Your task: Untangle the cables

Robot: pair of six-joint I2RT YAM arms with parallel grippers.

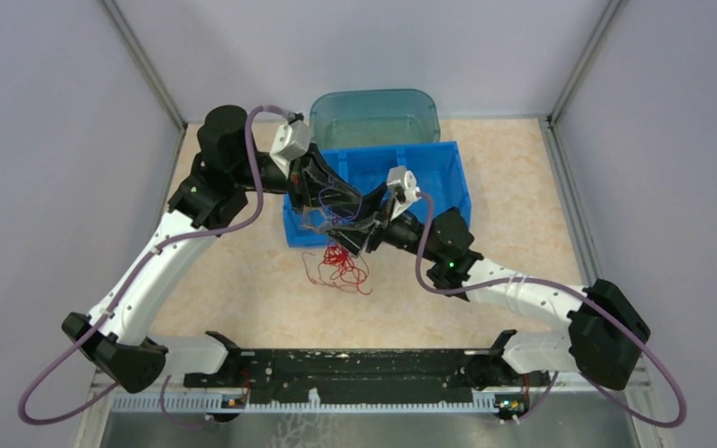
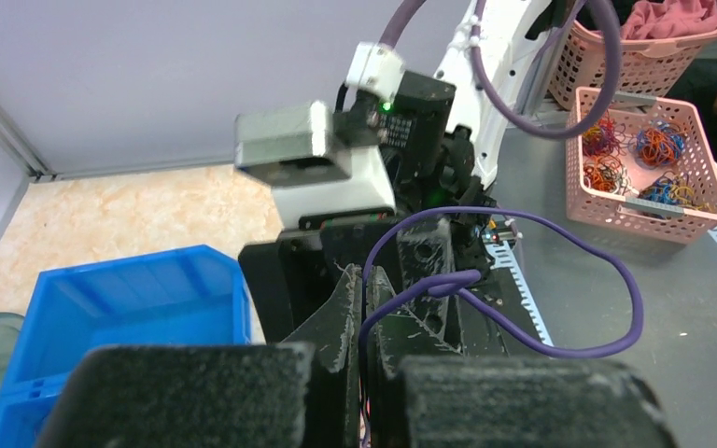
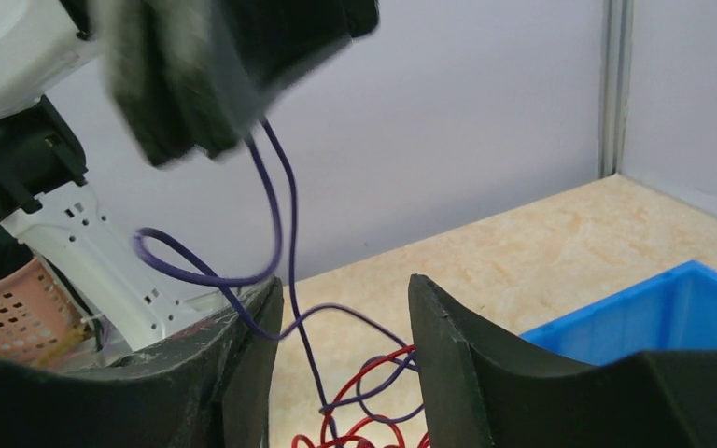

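From above, both arms are reaching over the beige marbled table and meeting at the front edge of a blue plastic bin. The left claw and the right claw are hovering close together. Just below them, a loose clump of red curly cables is hanging in the air above the table. A teal translucent tub is standing behind the bin against the back wall.

At the left wrist, the left claw's fingers are pressing together and pinching a dark purple wiry cable. It is looping out wide to the side and back toward the fingers. The right arm's wrist is filling the middle of this view, directly ahead. Off the table, a pink lattice basket is holding small coloured bundles.

At the right wrist, the right claw's fingers are standing spread with a clear gap. The dark purple wiry cable is crossing that gap and lying against the inner edge of the finger on the left of the view. Red loops are showing low between the fingers. The left claw is hanging blurred overhead, with the purple strand dropping from it.
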